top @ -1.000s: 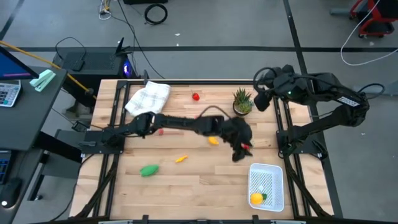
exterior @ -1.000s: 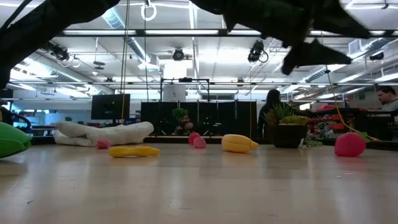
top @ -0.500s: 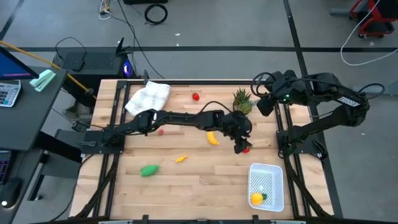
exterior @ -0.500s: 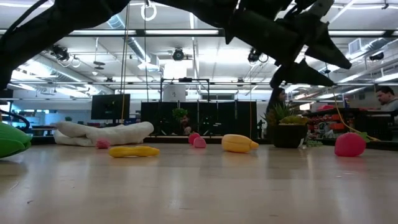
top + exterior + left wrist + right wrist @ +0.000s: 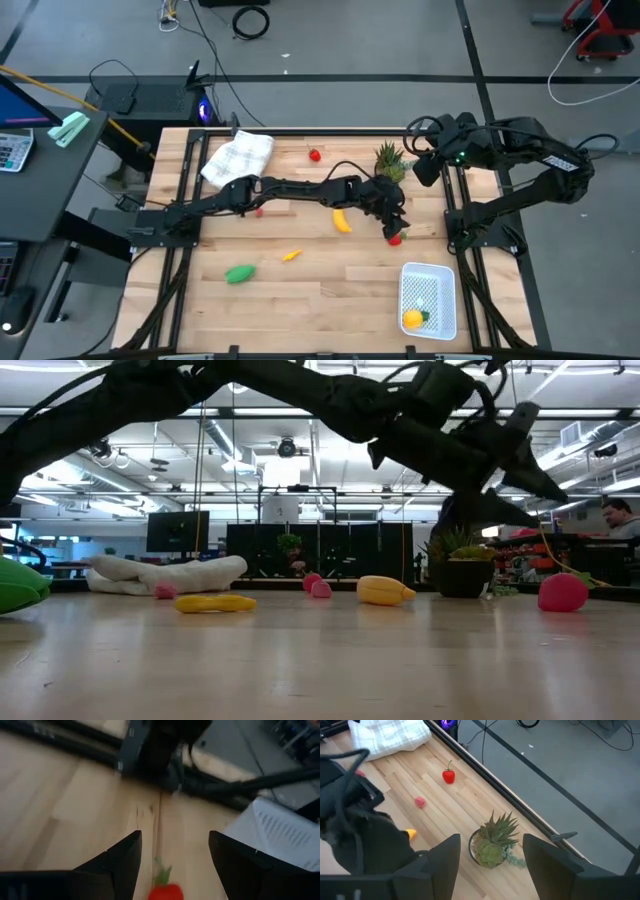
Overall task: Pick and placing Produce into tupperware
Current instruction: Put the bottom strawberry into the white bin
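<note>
- Two arms share the table (image 5: 300, 290): the left arm reaches across it from the left side, and the right arm waits folded at the far right corner.
- Left gripper (image 5: 393, 228) hangs just above a red piece (image 5: 395, 239) with a green stalk, near the right side of the table; in its wrist view the piece (image 5: 165, 891) sits between the spread fingers (image 5: 120, 865), nothing gripped.
- Right gripper (image 5: 420, 160) hovers beside the potted plant (image 5: 389, 163), jaws apart and empty; its wrist view looks down on the plant (image 5: 492, 842).
- Tupperware (image 5: 428, 299) sits at the near right corner, well apart from both grippers, with a yellow-orange piece (image 5: 412, 319) and something green inside.
- Banana (image 5: 342, 221) lies just left of the left gripper, partly under the arm.
- Green piece (image 5: 239, 272) and a small orange piece (image 5: 291, 255) lie toward the near left, clear of the arm.
- Another red piece (image 5: 315, 155) lies near the far edge, between the cloth (image 5: 238, 156) and the plant.
- One small pink piece (image 5: 420, 802) shows on the wood near the left arm.
- Plant stands close behind the left gripper; the low view shows the pot (image 5: 465, 575) left of the gripper's fingertips.
</note>
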### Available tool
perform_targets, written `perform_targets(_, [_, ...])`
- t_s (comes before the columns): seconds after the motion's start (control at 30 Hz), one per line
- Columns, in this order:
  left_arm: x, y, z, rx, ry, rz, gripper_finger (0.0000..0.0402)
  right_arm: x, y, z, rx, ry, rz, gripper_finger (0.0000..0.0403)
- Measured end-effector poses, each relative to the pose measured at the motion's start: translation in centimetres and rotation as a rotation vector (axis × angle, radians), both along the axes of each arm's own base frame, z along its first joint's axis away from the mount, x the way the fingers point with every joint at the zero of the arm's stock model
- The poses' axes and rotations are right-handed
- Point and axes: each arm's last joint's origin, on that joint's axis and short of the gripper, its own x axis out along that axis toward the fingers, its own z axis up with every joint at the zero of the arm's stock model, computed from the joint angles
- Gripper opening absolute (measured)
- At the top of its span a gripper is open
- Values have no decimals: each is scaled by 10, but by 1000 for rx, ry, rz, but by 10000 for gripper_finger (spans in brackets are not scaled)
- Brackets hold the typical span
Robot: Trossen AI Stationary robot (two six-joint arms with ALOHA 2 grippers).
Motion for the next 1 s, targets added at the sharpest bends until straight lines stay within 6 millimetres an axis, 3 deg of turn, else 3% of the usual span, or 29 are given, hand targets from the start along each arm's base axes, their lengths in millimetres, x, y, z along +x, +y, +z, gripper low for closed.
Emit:
perform_targets(0.4, [-3,3,1,-38,39,-24,229,0,1,0,37,-17,-13,224])
perform_targets(0.57, [-15,9,43,-67,-4,-69,217,-4,3,-5,93,75,92,224])
perform_targets(0.73, [-38,33,87,-4,5,-53,211,-13,8,-5,259,41,103,224])
perform_targets(1.0, [-117,71,174,101,129,-26,208,-22,22,-2,340,16,208,224])
